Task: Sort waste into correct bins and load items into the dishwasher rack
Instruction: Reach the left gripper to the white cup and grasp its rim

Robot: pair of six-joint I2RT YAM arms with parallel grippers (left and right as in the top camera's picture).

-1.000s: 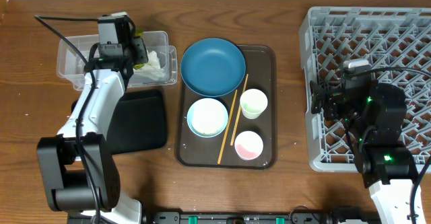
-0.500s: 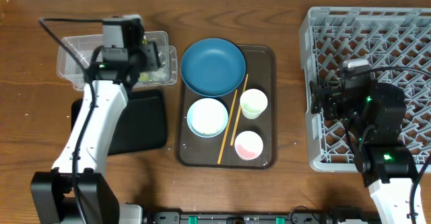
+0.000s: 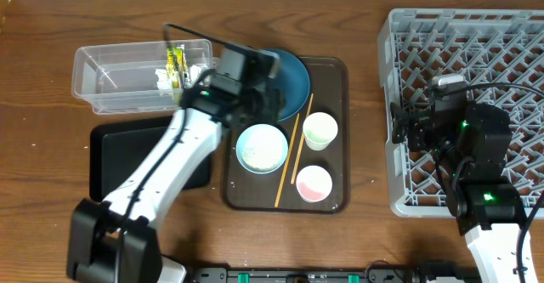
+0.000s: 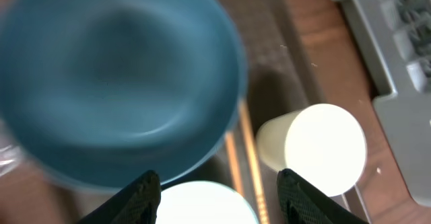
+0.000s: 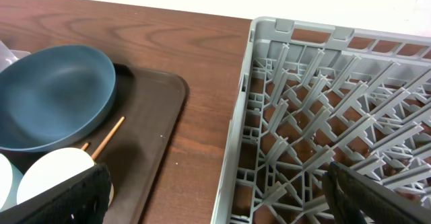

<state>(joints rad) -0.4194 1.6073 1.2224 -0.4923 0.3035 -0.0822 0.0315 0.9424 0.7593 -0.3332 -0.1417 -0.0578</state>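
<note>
Over the brown tray (image 3: 337, 72), the left arm stretches across; the right arm sits at the rack.
On the right stands the grey rack (image 3: 476, 36), its far side cut off, with the right gripper (image 5: 221, 194) at its left wall, fingers spread wide and empty. The left arm slants over the black tray (image 3: 119, 151) to the blue bowl (image 3: 293, 83), hiding the bowl's left part. The left gripper (image 4: 221, 192) hovers there, fingers apart, holding nothing, and its wrist view is blurred. On the brown tray with it sit the white bowl (image 3: 262, 147), green cup (image 3: 320, 131), pink cup (image 3: 314, 183) and chopsticks (image 3: 293, 160). The wrapper (image 3: 176, 62) and paper scraps (image 3: 161, 78) lie in the clear tub (image 3: 106, 92).
</note>
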